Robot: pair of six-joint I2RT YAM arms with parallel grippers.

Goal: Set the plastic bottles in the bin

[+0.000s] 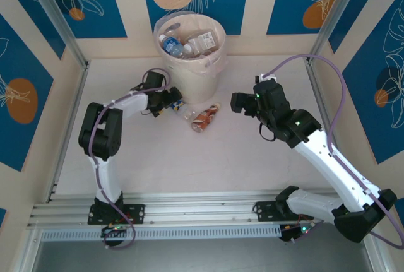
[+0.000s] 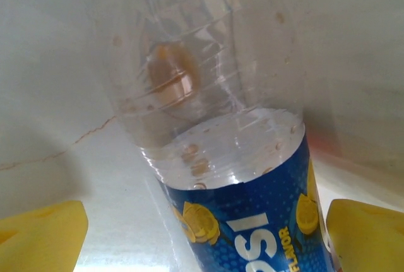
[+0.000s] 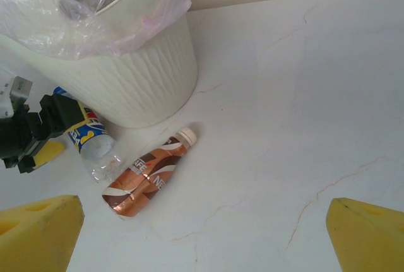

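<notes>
Near edge: both arm bases. Left arm bends far-right toward the bin; right arm angles far-left from the right side. Table pale, faintly veined. Bin at far centre, cream, ribbed wall, clear liner bag folded over its rim. Several bottles lie inside.

Left gripper low at the bin's near-left foot, jaws wide, straddling a blue-labelled bottle that lies on the table. Yellow pads stand either side of it, the left one clearly apart from it.

Right gripper above the table, right of the bin, jaws wide, nothing between them.

Copper-brown bottle, white cap, lies on the table just right of the blue-labelled one, near the bin's foot, between the two grippers.
</notes>
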